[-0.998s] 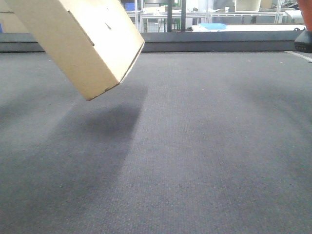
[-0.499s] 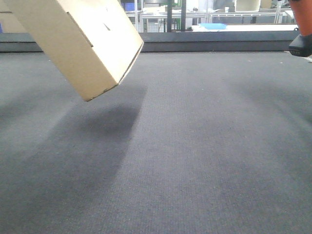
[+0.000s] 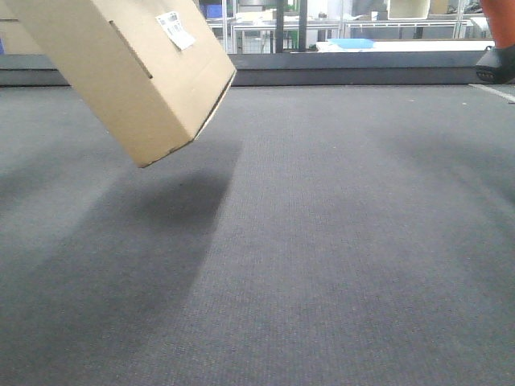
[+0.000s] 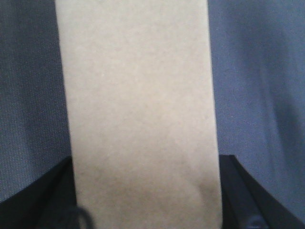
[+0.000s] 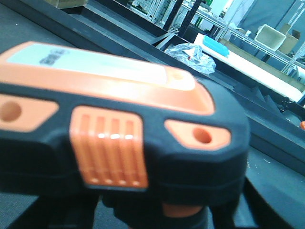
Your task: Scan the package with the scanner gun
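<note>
there, the package (image 4: 140,95) sits between the jaws of the left gripper (image 4: 147,210).

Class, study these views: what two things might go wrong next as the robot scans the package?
The package hangs tilted in the air, held at one end by the left gripper; it may slip. The scanner gun is barely in the front view, apart from the label; its beam may miss.

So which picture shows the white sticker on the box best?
The front-facing view: the barcode label faces it on the package. The left wrist view shows only plain cardboard; the right wrist view shows just the scanner gun.
</note>
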Tool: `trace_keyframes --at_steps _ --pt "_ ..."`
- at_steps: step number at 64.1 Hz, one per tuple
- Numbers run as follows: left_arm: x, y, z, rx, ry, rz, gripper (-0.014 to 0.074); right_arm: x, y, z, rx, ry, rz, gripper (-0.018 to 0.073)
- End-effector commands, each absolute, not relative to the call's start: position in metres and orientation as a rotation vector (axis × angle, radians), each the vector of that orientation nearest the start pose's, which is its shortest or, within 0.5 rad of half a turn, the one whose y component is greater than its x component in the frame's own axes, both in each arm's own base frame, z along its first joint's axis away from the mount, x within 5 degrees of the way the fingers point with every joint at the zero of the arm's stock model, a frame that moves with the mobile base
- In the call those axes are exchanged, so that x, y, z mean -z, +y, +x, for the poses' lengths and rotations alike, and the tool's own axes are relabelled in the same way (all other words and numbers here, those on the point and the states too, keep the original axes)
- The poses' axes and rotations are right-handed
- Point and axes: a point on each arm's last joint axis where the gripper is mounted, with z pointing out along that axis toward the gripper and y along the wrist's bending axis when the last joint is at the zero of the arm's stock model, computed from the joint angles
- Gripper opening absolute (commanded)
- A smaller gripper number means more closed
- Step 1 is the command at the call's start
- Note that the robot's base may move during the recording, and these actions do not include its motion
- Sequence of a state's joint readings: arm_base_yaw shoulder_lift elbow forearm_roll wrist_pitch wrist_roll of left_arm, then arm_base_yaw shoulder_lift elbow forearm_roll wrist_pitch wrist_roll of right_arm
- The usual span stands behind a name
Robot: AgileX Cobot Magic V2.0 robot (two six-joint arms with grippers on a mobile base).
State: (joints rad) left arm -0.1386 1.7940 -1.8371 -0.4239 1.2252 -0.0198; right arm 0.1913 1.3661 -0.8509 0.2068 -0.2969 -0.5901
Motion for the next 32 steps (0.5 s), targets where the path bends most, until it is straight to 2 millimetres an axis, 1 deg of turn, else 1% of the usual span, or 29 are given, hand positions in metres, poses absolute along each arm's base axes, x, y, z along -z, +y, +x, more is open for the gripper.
trace_keyframes --at_steps 1,7,17,24,32 --pt "-0.38 -0.091 0.374 0.635 2.607 0.103 -0.0111 -0.325 0.052 0.303 0.211 1.569 -0.398 -0.016" --pt "-0.38 -0.09 0.374 0.618 2.609 0.105 -0.0111 -0.327 0.049 0.302 0.183 1.582 -0.332 -0.0162" --pt "-0.38 -0.089 0.374 0.616 2.609 0.105 -0.0111 -0.335 0.047 0.296 0.157 1.569 -0.279 -0.0162" --pt "-0.38 -0.089 0.374 0.616 2.609 0.105 -0.0111 -0.342 0.045 0.29 0.082 1.574 -0.182 -0.0162" --pt "-0.38 -0.089 0.374 0.616 2.609 0.105 -0.0111 -0.35 0.044 0.28 0.003 1.588 -0.13 -0.0162"
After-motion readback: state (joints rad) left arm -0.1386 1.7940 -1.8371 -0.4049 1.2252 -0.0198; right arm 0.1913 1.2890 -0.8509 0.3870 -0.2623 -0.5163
